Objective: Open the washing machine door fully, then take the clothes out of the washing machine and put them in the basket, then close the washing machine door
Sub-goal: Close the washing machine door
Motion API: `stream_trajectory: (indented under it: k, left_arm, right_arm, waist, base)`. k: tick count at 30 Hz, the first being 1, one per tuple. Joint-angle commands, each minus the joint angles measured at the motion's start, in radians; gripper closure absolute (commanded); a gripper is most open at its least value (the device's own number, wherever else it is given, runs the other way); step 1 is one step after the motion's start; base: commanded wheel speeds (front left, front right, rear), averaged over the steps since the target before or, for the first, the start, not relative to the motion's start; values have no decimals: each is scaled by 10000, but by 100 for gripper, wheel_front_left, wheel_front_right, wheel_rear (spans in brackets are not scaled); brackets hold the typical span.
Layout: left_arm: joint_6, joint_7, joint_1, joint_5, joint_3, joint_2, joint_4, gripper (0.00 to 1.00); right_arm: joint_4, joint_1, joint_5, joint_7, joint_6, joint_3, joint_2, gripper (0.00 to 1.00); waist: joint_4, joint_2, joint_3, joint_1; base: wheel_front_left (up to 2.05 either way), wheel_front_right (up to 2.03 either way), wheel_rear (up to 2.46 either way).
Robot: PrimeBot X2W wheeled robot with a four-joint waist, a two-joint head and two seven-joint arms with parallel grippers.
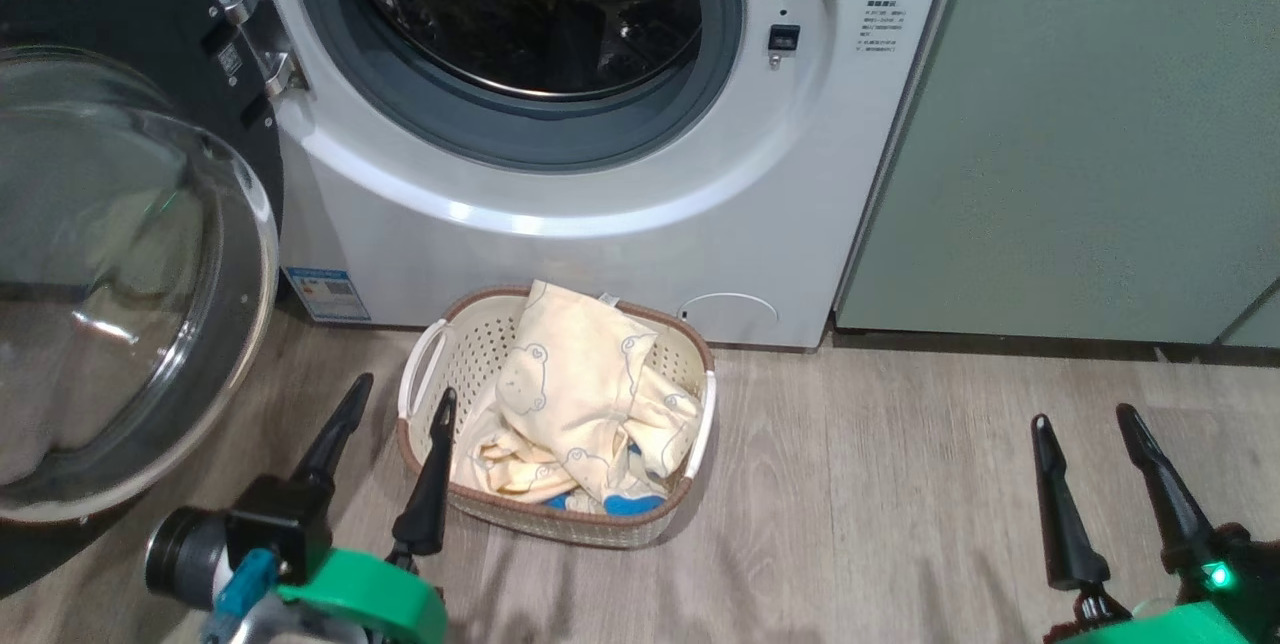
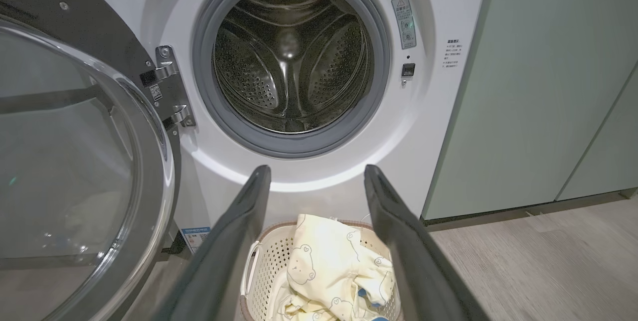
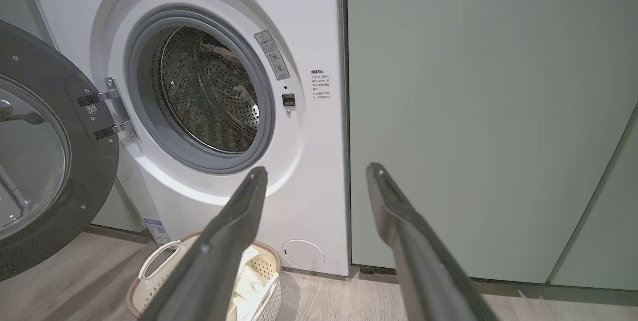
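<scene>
Door open, clothes in the basket, both grippers spread

The washing machine door (image 1: 120,254) stands swung open at the left of the washing machine (image 1: 600,184), hinged beside the grey ring around the drum (image 1: 530,14); the basket (image 1: 470,344) sits on the wooden floor (image 1: 850,484) just in front of the washer; the clothes (image 1: 570,394) lie heaped inside it, pale yellow with a blue piece at the near edge; the left gripper (image 1: 405,386) hovers by the basket's left handle, fingers apart and holding nothing; the right gripper (image 1: 1082,414) hangs well to the right, fingers likewise apart, before the green cabinet (image 1: 1080,124).
</scene>
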Motion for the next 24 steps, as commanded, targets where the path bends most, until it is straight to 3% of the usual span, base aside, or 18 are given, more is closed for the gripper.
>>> stream_trajectory:
  k: [1,12,24]
  left_arm:
    - [13,-25,-382,-64,342,153,-386,0]
    - [-7,-69,-517,-138,267,191,-362,0]
    - [129,-275,-679,-220,260,118,-264,0]
  right_arm:
    - [-344,-329,-35,-67,35,145,-138,0]
    - [-365,-344,-65,-67,35,60,-138,0]
    - [-406,-468,-111,-67,35,19,-239,0]
  waist:
    - [14,0,13,0]
    - [406,0,155,0]
    - [2107,0,402,0]
  base:
    - [0,0,0]
    - [0,0,0]
    - [0,0,0]
